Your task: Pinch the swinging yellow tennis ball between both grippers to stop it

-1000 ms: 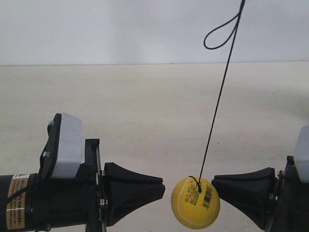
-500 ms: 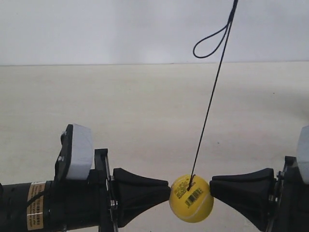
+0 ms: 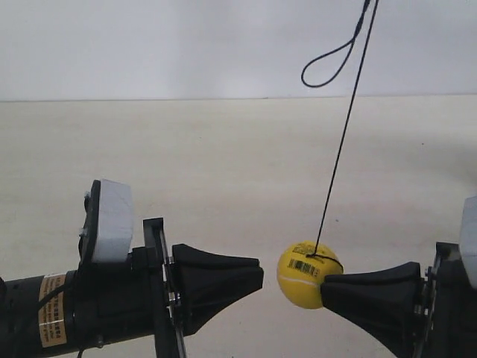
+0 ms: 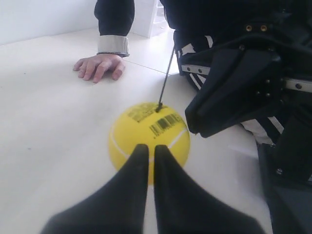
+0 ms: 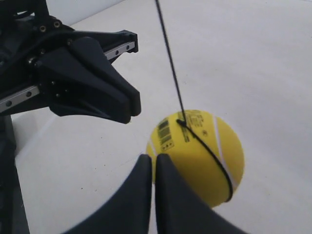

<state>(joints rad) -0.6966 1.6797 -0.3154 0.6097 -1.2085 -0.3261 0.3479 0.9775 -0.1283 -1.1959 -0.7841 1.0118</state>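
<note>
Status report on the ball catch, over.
Both shut. Left gripper short of tennis ball, right gripper against it: not pinched. Person's hand on table, clear.

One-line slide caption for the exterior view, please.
Strung yellow tennis ball rests against the gripper at the view's right, clear of the gripper at its left.

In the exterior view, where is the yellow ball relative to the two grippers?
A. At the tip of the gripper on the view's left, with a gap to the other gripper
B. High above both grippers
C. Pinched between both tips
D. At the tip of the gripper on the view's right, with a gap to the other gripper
D: the yellow tennis ball meets the tip of the gripper at the exterior view's right, while a visible gap separates it from the gripper at the exterior view's left.
</note>
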